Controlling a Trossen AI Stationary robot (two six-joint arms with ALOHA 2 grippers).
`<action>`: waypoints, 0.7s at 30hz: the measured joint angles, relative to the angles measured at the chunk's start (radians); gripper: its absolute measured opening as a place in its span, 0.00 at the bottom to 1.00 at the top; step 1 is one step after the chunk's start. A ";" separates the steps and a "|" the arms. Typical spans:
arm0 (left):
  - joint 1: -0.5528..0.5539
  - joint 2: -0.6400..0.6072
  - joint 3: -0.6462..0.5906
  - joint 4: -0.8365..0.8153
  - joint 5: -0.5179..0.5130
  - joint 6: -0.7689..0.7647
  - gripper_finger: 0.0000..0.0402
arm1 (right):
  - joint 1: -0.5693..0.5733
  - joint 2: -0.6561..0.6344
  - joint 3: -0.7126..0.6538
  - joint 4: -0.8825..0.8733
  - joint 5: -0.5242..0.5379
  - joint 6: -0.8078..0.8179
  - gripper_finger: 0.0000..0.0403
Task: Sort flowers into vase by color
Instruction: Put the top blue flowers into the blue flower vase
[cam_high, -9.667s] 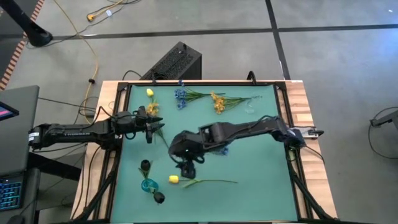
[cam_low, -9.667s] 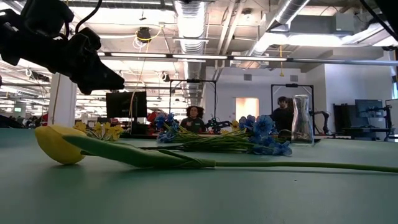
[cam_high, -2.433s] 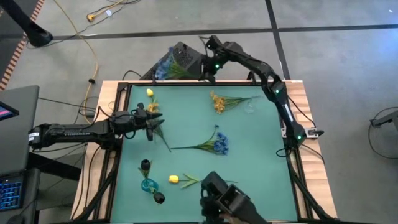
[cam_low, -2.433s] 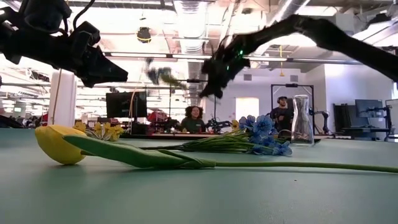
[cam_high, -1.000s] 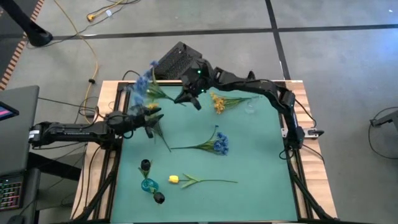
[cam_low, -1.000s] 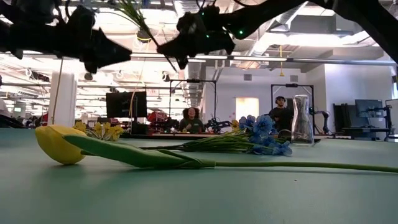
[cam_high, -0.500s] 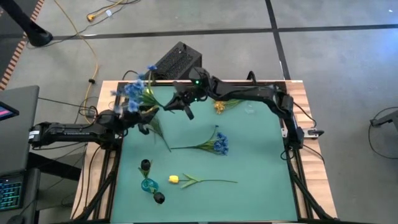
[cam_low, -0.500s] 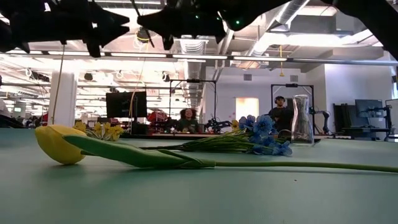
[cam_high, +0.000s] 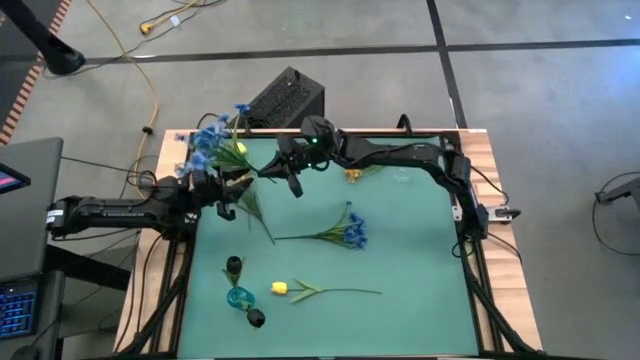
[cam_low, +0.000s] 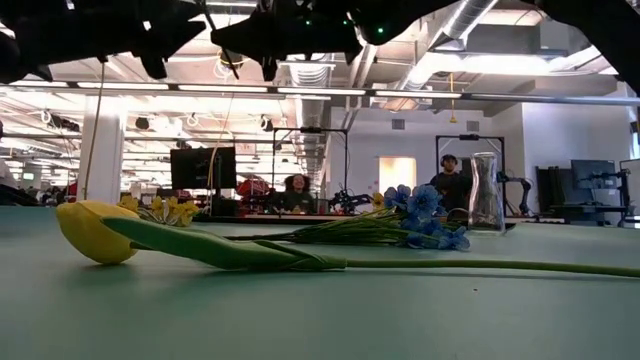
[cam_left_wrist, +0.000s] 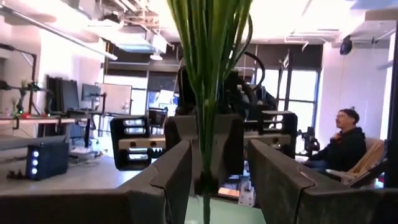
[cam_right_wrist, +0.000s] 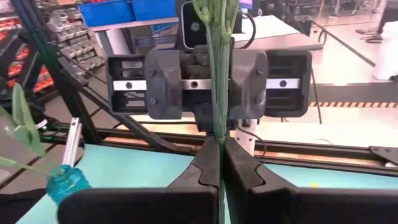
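Green table (cam_high: 400, 250) is carrying most of the flowers. Right arm (cam_high: 400, 155) is reaching across the far edge toward the left side, left arm (cam_high: 110, 210) is coming in level from the left; the two grippers are facing each other, close together, above the far-left corner. Right gripper (cam_high: 283, 172) is clamping its fingers on the stem of a blue flower (cam_high: 212, 140); in the right wrist view the fingers (cam_right_wrist: 199, 180) are pressing together on the green stem (cam_right_wrist: 217, 74), which is running up between them. Left gripper (cam_high: 222, 192) is sitting with its jaws apart around that same stem; in the left wrist view its fingers (cam_left_wrist: 168, 180) are standing off on either side of it, not touching. The blue head is hanging out past the table's far-left corner, above the left gripper. On the table: a second blue flower (cam_high: 345, 230) is lying near the middle, an orange cluster (cam_high: 352, 172) near the far edge just beside the right arm, a yellow tulip (cam_high: 300, 290) toward the near side, its head filling the low view's left (cam_low: 95, 232). A clear vase (cam_low: 485, 195) is standing at the far right in the low view. A small teal vase (cam_high: 237, 297) and dark heads (cam_high: 254, 318) are sitting at the near left. A black box (cam_high: 285, 98) is sitting on the floor beyond the table.
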 joint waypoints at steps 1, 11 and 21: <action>0.000 0.000 0.005 0.001 0.000 0.000 0.36 | 0.003 0.000 0.000 0.002 0.001 -0.004 0.07; 0.001 0.000 0.019 -0.003 -0.041 -0.005 0.36 | 0.010 0.000 0.000 0.004 0.005 -0.011 0.07; 0.000 0.000 0.019 -0.004 -0.036 -0.008 0.36 | 0.027 0.000 0.000 -0.013 0.074 -0.031 0.07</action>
